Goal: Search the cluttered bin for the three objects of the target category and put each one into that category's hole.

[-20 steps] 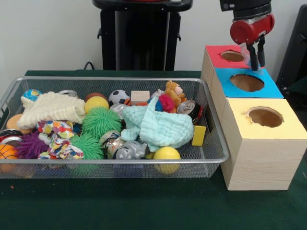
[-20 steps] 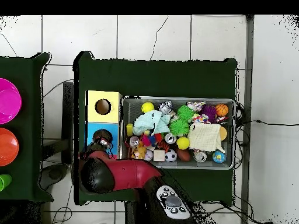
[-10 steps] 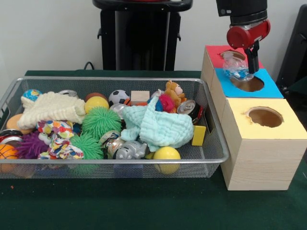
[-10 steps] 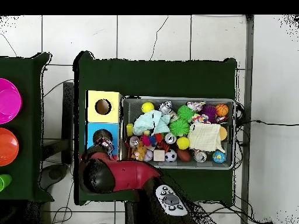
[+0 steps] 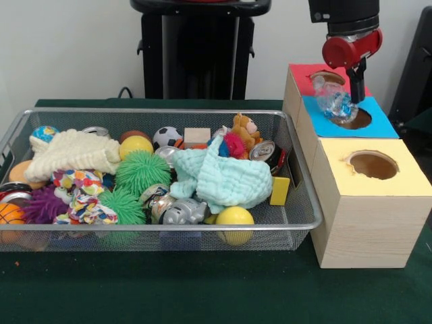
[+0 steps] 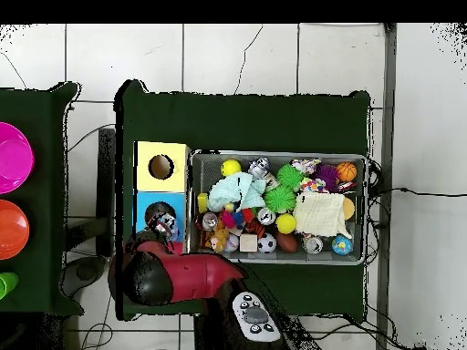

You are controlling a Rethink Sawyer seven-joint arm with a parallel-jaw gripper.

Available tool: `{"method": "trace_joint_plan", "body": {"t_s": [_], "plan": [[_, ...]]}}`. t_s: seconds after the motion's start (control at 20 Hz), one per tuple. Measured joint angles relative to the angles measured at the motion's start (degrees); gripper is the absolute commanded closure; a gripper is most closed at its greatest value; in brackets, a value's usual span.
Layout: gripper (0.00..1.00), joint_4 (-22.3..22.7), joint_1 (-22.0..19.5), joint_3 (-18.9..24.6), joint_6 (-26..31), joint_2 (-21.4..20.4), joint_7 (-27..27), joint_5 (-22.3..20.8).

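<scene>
On the green desk, the silver wire-mesh bin lies crammed with toys. Beyond, a crumpled clear plastic bottle rests at the blue-topped box's round hole, seemingly dropped for sorting. Above it, the gripper; whether released, I cannot tell.

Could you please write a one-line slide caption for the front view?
Sawyer's gripper poised above the blue box's hole, a clear crumpled object at the rim, beside the cluttered wire bin.

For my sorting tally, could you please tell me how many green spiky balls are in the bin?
2: one green spiky ball mid-bin, another just in front, nearer the front rim. More may be hidden under the cloths.
</scene>
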Motion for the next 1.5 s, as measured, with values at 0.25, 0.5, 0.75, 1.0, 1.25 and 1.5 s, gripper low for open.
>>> {"method": "trace_joint_plan", "body": {"t_s": [0.25,0.5,0.75,1.0,1.25,1.5], "plan": [[1.0,-1.52,1.04,-0.7,1.2,-0.01,0.0,0.85],[1.0,-2.52,1.44,-1.14,3.07,-0.73,0.0,1.6],[1.0,-2.78,1.43,-1.28,4.97,-1.59,0.0,2.37],[1.0,-2.87,1.52,-1.59,6.94,-2.69,0.0,3.16],[1.0,-3.74,1.83,-2.2,9.74,-3.53,0.0,3.64],[1.0,-6.11,2.04,-2.75,13.26,-4.11,0.0,3.64]]}}
